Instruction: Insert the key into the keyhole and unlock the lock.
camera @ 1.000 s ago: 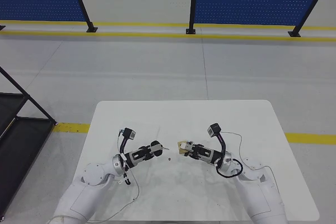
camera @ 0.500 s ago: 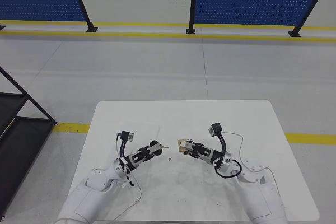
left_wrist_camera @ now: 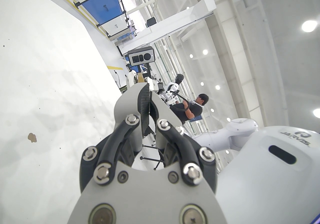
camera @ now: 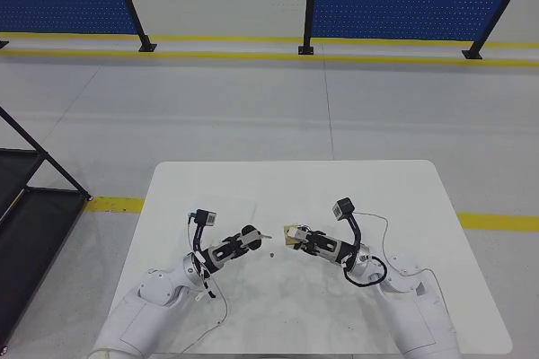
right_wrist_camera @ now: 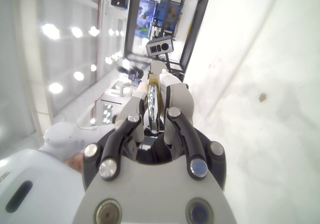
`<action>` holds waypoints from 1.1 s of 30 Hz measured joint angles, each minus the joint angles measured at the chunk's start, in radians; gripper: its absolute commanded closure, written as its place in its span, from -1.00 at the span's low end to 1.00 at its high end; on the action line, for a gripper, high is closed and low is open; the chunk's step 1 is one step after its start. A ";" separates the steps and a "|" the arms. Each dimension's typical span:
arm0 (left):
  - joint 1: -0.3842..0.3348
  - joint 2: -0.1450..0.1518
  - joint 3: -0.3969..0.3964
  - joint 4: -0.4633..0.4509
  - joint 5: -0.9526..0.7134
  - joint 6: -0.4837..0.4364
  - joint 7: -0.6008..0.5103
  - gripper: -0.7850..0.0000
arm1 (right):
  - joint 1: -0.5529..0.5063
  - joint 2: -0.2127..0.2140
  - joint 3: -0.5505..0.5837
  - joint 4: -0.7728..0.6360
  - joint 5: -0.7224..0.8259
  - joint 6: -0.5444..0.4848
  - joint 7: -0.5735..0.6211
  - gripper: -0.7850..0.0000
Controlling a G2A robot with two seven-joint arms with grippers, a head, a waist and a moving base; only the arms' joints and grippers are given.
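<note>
Left pincer (left_wrist_camera: pixel 149 88) tight on key (camera: pixel 266 237), right pincer (right_wrist_camera: pixel 156 73) tight on lock (right_wrist_camera: pixel 152 102).

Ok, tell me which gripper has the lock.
The right gripper: the brass lock sits between its jaws. The left gripper pinches only the thin key.

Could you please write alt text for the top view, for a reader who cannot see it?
The left gripper holds a key pointed at a brass padlock held in the right gripper, with a gap between them, above a white table.
</note>
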 measured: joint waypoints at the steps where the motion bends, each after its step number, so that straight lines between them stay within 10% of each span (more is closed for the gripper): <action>1: 0.000 0.000 0.001 -0.002 0.007 0.004 0.004 1.00 | 0.000 0.000 0.000 0.000 0.000 0.000 0.000 1.00; 14: -0.013 -0.033 -0.039 -0.021 0.798 -0.251 0.495 1.00 | 0.000 0.000 0.000 0.000 0.000 0.000 0.000 1.00; 19: 0.032 -0.038 -0.090 -0.095 1.334 -0.250 0.870 1.00 | 0.000 0.000 0.000 0.000 0.000 0.000 0.000 1.00; 33: 0.003 -0.014 -0.010 0.027 2.260 0.054 1.683 1.00 | 0.000 0.000 0.000 0.000 0.000 0.000 0.000 1.00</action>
